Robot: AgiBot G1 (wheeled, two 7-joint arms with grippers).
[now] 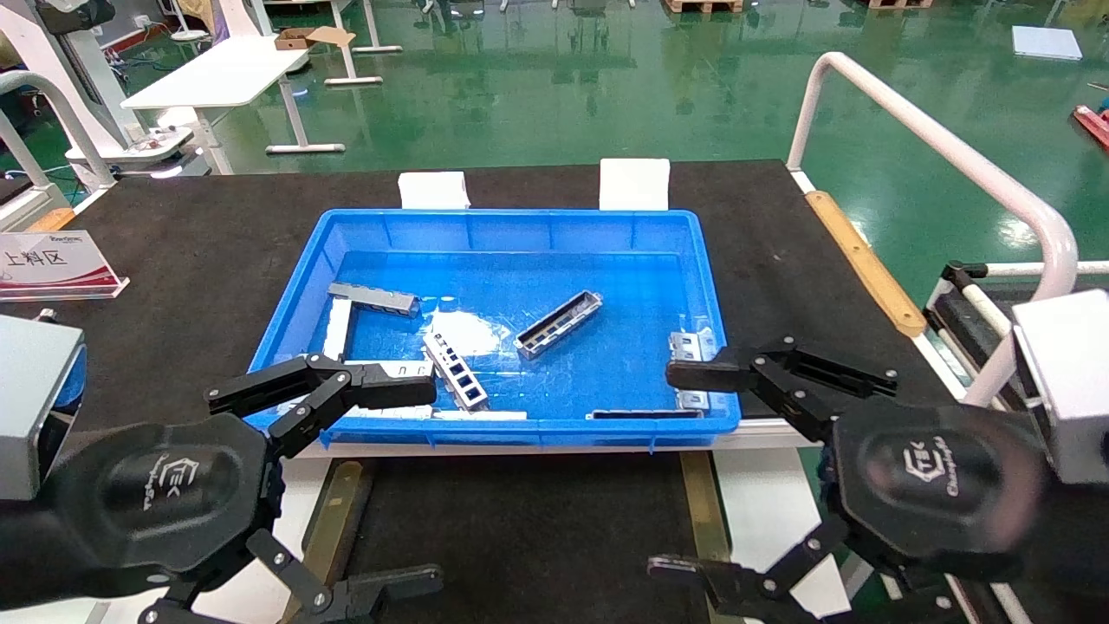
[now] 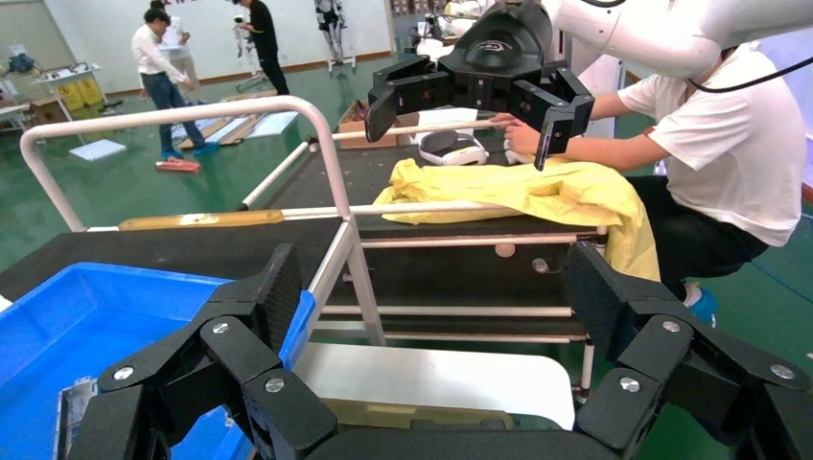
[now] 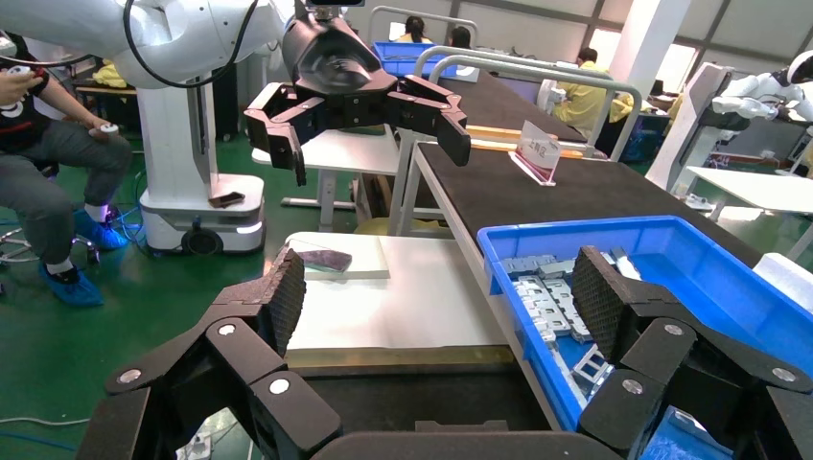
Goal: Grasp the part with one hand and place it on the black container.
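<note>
Both grippers hover nearest, over the black container: the left gripper (image 1: pixel 325 490) and the right gripper (image 1: pixel 684 472), each with fingers spread wide and holding nothing. Beyond them, the part (image 1: pixel 559 324) lies tilted on the floor of the blue bin (image 1: pixel 520 230), near its middle.

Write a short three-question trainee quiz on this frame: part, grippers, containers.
1. True or false: the part lies inside the blue bin.
2. Which gripper holds something? A) left gripper B) right gripper C) neither
3. Fill in: the black container sits nearer the robot than the ____ bin.

Key: 1 true; 2 C, both are open and empty over the black container; 3 blue.
</note>
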